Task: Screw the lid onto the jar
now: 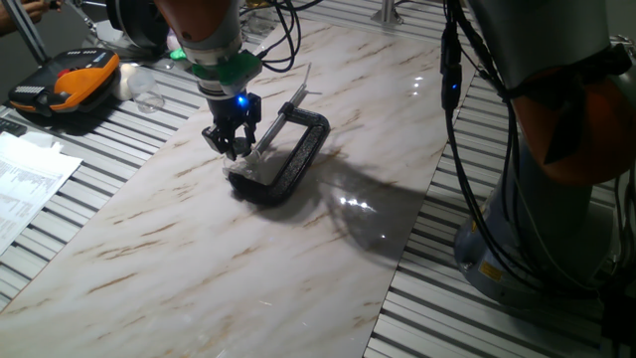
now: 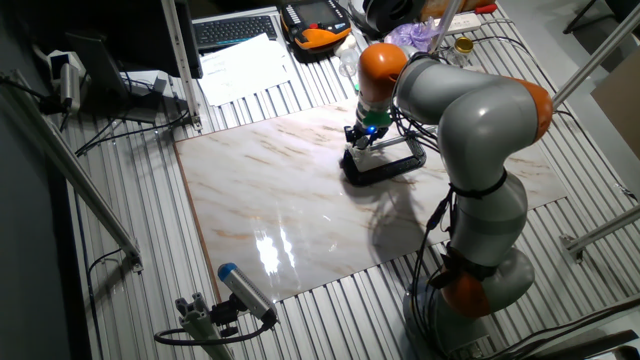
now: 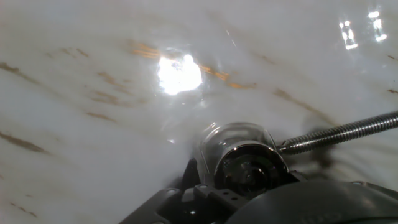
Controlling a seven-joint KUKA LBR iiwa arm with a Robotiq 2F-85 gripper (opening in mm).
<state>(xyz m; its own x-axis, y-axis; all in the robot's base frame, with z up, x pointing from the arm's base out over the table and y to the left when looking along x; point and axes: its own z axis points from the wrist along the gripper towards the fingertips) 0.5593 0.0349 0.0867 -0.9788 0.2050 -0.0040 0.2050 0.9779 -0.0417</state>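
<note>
The clear jar point(image 3: 239, 143) stands by the end of the black C-clamp point(image 1: 290, 157), with the clamp's steel screw rod point(image 3: 342, 133) reaching its side. In the hand view the round silvery lid point(image 3: 250, 172), shiny rim and dark centre, sits at the jar's top, close under the camera. My gripper point(image 1: 233, 151) hangs straight over the jar point(image 1: 248, 171), fingertips about half open, down at its lid. It also shows in the other fixed view point(image 2: 362, 138). The fingers are not clear in the hand view, so I cannot tell whether they grip the lid.
The clamp lies on a marble board point(image 1: 149, 239) that rests on a slatted metal table point(image 1: 477, 318). An orange and black device point(image 1: 70, 85) and papers point(image 1: 25, 184) lie at the left. Cables point(image 1: 452, 119) hang at the right beside the robot base.
</note>
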